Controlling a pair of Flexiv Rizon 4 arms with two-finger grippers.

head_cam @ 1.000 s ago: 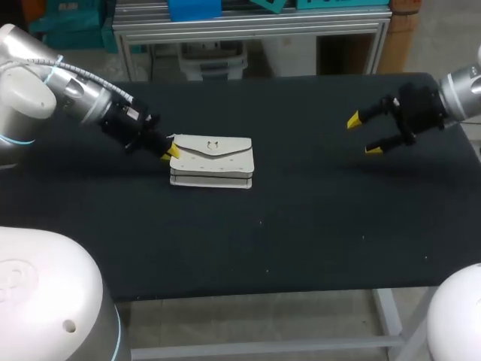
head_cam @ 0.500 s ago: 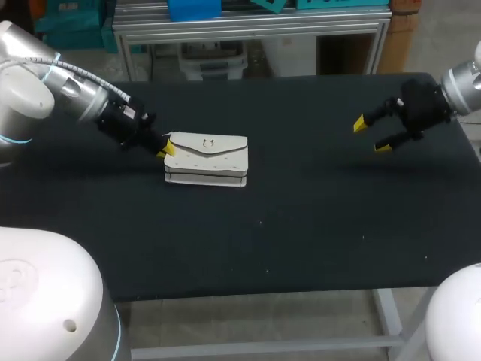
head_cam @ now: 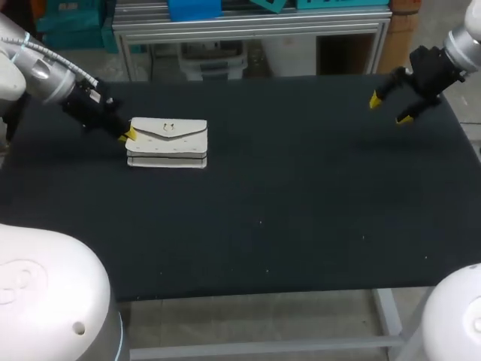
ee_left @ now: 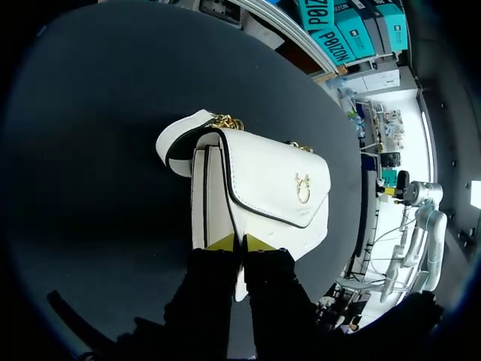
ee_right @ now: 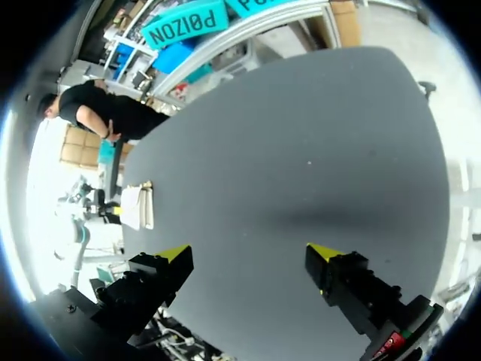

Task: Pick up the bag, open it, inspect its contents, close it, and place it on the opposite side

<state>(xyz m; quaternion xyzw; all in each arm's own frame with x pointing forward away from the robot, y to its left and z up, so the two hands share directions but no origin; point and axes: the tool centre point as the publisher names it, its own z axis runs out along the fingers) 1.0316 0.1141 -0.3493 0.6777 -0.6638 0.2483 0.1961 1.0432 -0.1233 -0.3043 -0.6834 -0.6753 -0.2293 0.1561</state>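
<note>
The left pincer (head_cam: 128, 137) gives me only a speck of yellow in the head view. The rest of its fingers are lost against the dark arm and the end of the white handbag (head_cam: 169, 141). In the left wrist view the left pincer (ee_left: 240, 242) covers the near end of the handbag (ee_left: 263, 188), so I cannot see how deep the grip goes. I also cannot tell whether the bag's underside rests on the bench (head_cam: 301, 195) or hangs just above it. In the right wrist view the handbag (ee_right: 137, 207) is a small pale shape far ahead, and its details are beyond me.

The left pincer is nearly closed, with its two yellow tips pinching the end of the bag from both sides. The bag stretches straight ahead of the fingers. Its flap is down, with a gold clasp (ee_left: 303, 188) on the front. A white strap (ee_left: 180, 135) and a gold chain (ee_left: 222, 120) sit at the far end.

The bag is in the bench's left part, nearer the far edge than the near one and in from the left edge. The right pincer (head_cam: 391, 109) hangs over the far right corner. Its fingers are spread wide with nothing in them, as the right wrist view shows (ee_right: 248, 253). Dark bench lies between the bag and that corner.
</note>
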